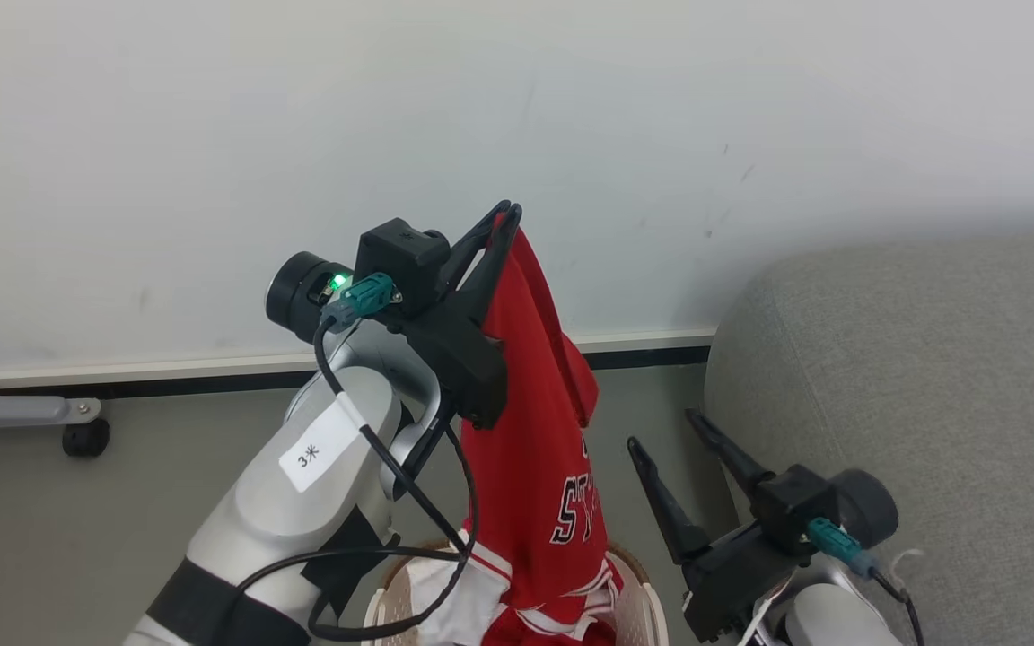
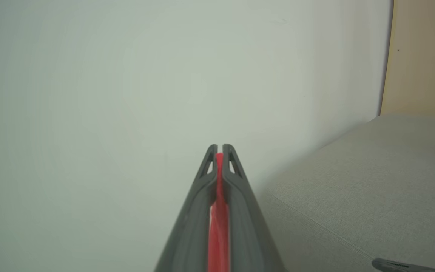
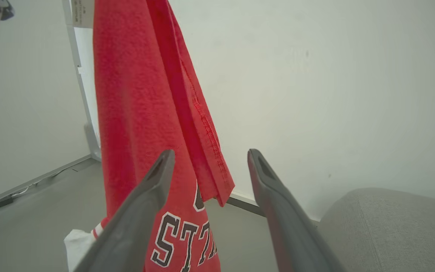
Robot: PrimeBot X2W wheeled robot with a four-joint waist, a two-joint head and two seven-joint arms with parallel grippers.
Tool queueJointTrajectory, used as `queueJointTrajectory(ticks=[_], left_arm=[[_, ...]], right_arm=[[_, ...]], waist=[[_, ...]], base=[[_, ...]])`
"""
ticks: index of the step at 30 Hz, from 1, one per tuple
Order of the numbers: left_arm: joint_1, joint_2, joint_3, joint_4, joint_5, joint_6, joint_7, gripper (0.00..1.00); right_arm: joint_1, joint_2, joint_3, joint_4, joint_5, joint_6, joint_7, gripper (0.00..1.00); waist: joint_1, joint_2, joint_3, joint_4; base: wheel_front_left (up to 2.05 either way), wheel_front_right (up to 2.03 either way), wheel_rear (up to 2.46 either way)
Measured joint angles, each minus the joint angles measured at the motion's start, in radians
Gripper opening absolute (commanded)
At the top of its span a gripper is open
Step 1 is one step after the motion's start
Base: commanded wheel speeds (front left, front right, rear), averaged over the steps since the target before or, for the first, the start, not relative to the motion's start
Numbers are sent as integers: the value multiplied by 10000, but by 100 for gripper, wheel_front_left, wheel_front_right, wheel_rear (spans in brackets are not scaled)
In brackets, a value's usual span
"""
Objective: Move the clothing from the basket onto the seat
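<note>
Thin red clothing (image 1: 526, 449) hangs in folds from the left gripper's (image 1: 508, 215) clamped jaws (right gripper's (image 1: 661, 428) jaws gape empty).

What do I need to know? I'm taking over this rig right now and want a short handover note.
Left gripper: shut on the red jersey, held high in front of the wall; the jersey hangs down with its lower end in the basket.
Right gripper: open, holding nothing, low between the hanging jersey and the sofa.
Done: jersey gripped and lifted, not yet free of the basket.
Left: pass it to the right gripper. Red and white fabric lies in the basket; I cannot tell whether that is the jersey's hem or a second garment.
</note>
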Motion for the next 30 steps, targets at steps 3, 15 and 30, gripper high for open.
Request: queueJointTrajectory(ticks=[3,15,30], left_arm=[[-142,-12,-259,-25,-184,88,144,0],[-698,-25,-930,-393,-798,550,660,0],[-1253,-27,-1592,-836,-1457,871,878,0]], right_arm=[[-124,44,433,169,2,42,0,100],[-1033,81,1760,1172,245,115,0,100],[-2003,75,3056,2339,1298,125,0,100]], waist=[[0,0,-104,-24],[1,2,-128,100],[1,2,-54,399]], base=[[0,0,0],[0,0,0],[0,0,0]])
